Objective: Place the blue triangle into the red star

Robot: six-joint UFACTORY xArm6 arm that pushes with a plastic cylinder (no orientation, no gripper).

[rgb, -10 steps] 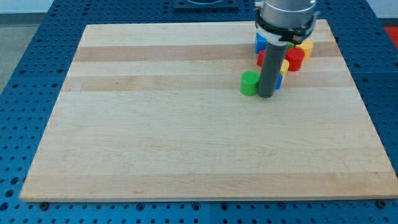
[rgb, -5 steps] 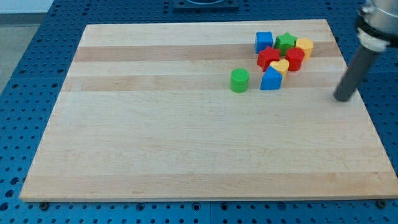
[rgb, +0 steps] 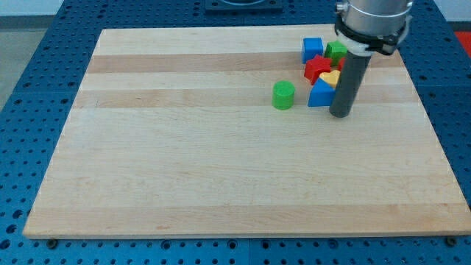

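- Pale wooden board (rgb: 221,162) sits on a blue perforated table (rgb: 29,110).
- Dark rod comes down at the view's upper right; my tip (rgb: 339,114) rests on the board just right of the blue triangle block (rgb: 319,94); can't tell if they touch. No jaws on this tool, it grips nothing.
- Blue triangle lies directly below the red star block (rgb: 317,68), touching it.
- Blue cube (rgb: 312,49), green block (rgb: 336,51) and yellow block (rgb: 331,77) are clustered there; the rod hides part of the cluster.
- Green cylinder (rgb: 282,96) stands alone, left of the triangle.
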